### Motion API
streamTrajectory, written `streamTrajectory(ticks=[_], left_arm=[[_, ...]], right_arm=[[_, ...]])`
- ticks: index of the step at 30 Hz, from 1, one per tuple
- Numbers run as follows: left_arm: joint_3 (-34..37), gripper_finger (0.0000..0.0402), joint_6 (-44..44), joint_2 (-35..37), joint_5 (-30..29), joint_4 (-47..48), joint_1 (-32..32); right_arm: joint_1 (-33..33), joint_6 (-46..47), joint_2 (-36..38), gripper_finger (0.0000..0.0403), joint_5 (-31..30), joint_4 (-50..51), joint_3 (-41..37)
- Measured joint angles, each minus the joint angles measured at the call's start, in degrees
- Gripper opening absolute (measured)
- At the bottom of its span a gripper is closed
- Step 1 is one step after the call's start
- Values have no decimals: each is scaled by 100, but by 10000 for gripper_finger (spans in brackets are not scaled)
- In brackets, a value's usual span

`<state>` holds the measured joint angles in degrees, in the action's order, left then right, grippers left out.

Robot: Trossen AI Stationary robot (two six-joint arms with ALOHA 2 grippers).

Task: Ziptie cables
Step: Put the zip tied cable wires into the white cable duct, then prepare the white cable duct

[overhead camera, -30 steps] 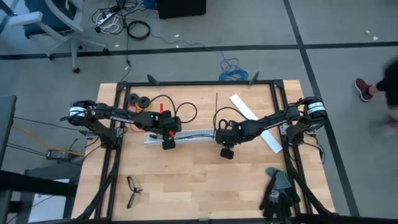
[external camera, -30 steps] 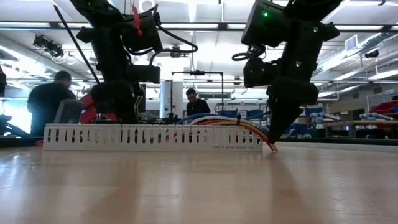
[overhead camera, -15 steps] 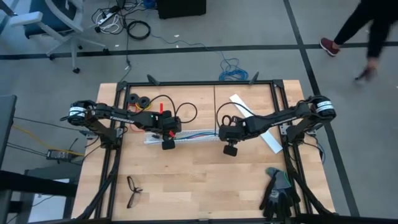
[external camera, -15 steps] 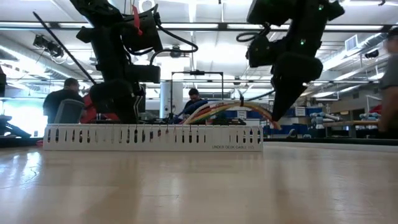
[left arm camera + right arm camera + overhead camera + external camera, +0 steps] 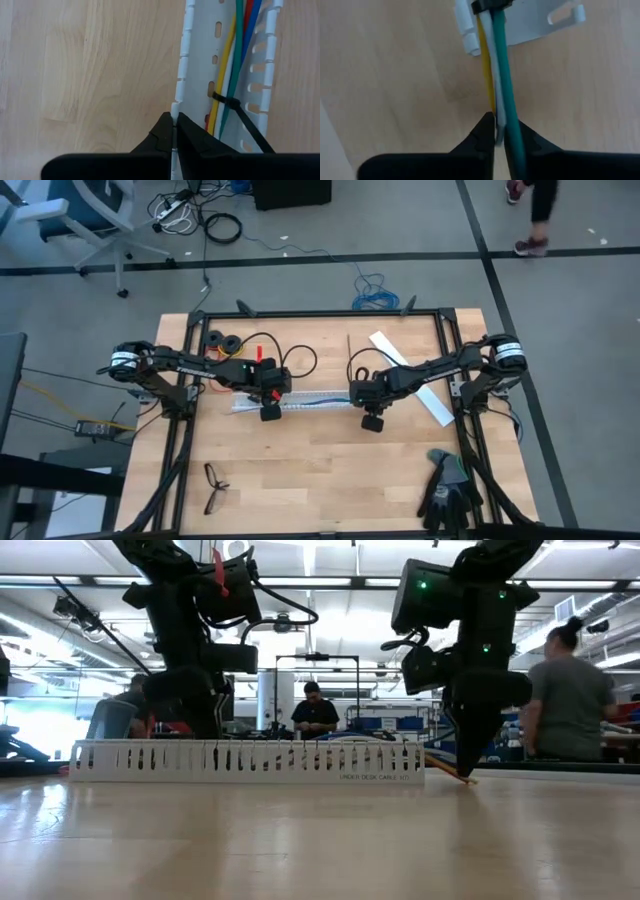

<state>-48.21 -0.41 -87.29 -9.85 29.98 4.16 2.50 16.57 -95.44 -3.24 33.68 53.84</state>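
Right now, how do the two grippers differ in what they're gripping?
The left gripper is shut on the white slotted strip's side wall, partway along it; the right gripper is shut on the cables where they leave the strip's end. Both sit low at the table.

A white slotted strip is laid across the middle of the wooden table. Black eyeglasses and dark gloves are seen near the front edge. A person is seen beyond the table.
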Motion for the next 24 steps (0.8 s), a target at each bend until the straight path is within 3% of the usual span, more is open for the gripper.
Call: streamTrajectory(ticks=[14, 19, 24], left_arm=[[0, 16, -22, 0, 0, -50, 0], [8, 16, -26, -10, 4, -234, 0], [11, 35, -26, -15, 21, -546, -2]], right_arm=[[1, 127, 788, 155, 50, 155, -4], [6, 386, 1454, 163, -101, 611, -4], [162, 686, 2018, 155, -673, 1002, -4]])
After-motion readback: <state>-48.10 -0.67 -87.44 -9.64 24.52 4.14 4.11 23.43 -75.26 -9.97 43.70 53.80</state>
